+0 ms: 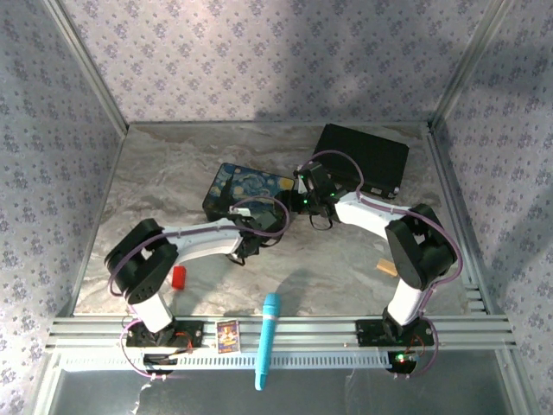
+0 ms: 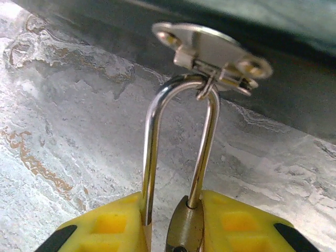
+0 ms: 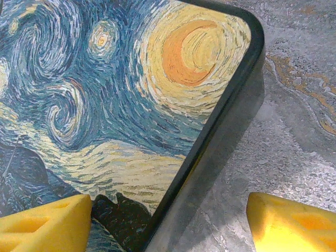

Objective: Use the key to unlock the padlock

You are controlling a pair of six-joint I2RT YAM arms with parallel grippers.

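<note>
From above, the starry-night tin [image 1: 246, 190] sits mid-table [image 1: 155, 173], and both arms lean in on it. The left gripper [image 1: 252, 232] is at the tin's near edge, its fingertips lost under its own wrist and cables. The right gripper [image 1: 302, 194] is at the tin's right-hand corner; from up here I cannot tell how its fingers stand. Behind the tin, to the right, lies a black box [image 1: 363, 160]. A red block [image 1: 179, 277] and a tan block [image 1: 386, 266] sit well clear on the near side.

Over to the left wrist, and there's the padlock [image 2: 184, 228]! Its brass body is pinched right between the yellow fingers [image 2: 107, 226] of the left gripper [image 2: 176, 220], which is closed tight on it. Its silver shackle [image 2: 152, 136] rises from between the pads and loops through the tin's hasp [image 2: 212, 50] above. The frame's lower edge cuts off most of the padlock's body, and the tin's wall behind the hasp is dark and blurred.

Right wrist now: the right gripper [image 3: 170, 205] hangs with its yellow fingers [image 3: 44, 226] spread wide, one over the painted lid [image 3: 105, 94], the other over bare table beyond the tin's rounded corner. They hold nothing.
</note>
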